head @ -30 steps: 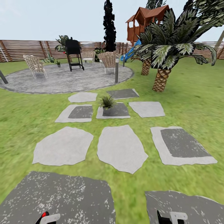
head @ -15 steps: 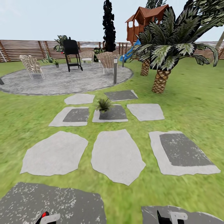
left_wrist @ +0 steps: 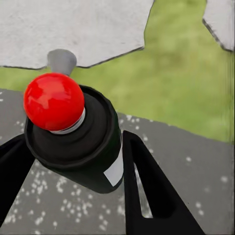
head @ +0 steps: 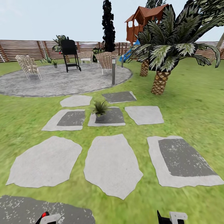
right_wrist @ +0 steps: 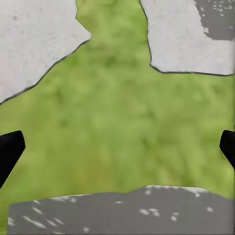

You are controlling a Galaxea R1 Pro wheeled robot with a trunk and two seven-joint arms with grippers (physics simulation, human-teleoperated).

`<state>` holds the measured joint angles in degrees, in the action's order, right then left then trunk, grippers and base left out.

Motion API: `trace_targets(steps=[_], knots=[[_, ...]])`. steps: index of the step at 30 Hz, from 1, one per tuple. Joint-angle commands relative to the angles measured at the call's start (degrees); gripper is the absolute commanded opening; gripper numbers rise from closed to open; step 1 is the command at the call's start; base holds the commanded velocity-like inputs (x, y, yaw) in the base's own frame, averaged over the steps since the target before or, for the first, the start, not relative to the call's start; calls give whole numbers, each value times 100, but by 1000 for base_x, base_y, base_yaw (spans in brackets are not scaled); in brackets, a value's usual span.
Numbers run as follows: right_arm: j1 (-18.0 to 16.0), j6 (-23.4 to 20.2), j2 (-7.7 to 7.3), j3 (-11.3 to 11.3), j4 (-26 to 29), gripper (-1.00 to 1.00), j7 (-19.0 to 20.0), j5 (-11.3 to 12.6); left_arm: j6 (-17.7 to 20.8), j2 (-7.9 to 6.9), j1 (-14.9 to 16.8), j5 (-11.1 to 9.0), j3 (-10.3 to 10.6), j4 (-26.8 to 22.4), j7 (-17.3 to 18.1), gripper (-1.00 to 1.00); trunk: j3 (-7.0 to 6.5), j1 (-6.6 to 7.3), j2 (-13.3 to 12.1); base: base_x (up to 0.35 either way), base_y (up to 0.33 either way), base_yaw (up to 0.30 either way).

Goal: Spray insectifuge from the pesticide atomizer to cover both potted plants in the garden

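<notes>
Left gripper (left_wrist: pixel 73 166) is clamped on the pesticide atomizer (left_wrist: pixel 78 142): dark body with a white label patch, red ball cap (left_wrist: pixel 54 101) on top, a black finger pressed against each side. In the head view only the red cap and a bit of that gripper show at the bottom edge (head: pixel 46 217).

Right gripper (right_wrist: pixel 117 147) is spread wide with nothing in it; fingertips (right_wrist: pixel 10 149) sit at opposite edges of the wrist view, lawn and stone slabs between them. Its tip also shows at the bottom of the head view (head: pixel 169 217).

One potted plant (head: pixel 100 109), a low spiky rosette, stands ahead on a grey stepping stone (head: pixel 107 118) in the middle of the paved patch, well apart from both grippers. The second one is on the round patio, beside the black grill.

Lawn (head: pixel 193 102) all round the pale stepping stones. Beyond: round grey patio (head: pixel 59 82) with wicker chairs (head: pixel 28 65), a black grill (head: pixel 70 54), and a grey bollard lamp (head: pixel 113 71) at its edge. Palm (head: pixel 163 56) on the right, wooden playhouse (head: pixel 141 23) behind it, slatted brown fence (head: pixel 25 49) across the back.
</notes>
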<state>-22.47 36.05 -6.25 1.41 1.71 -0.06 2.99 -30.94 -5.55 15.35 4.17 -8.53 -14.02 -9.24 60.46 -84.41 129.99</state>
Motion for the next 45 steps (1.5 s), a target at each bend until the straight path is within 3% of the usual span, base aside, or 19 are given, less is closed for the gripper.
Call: trace_targets(steps=[1, 18, 45], knots=[[-3, 16, 1, 8, -4, 100, 15, 26, -17, 1, 3, 46, -17, 4, -26, -100, 5, -2, 1, 283, -163, 0], [-3, 16, 3, 8, -4, 100, 15, 26, -17, 1, 3, 33, -17, 4, -26, -100, 5, -2, 1, 283, -164, 11], [-3, 16, 9, 8, -4, 100, 15, 26, -17, 1, 3, 5, -17, 4, -26, -100, 5, -2, 1, 319, -66, 267]])
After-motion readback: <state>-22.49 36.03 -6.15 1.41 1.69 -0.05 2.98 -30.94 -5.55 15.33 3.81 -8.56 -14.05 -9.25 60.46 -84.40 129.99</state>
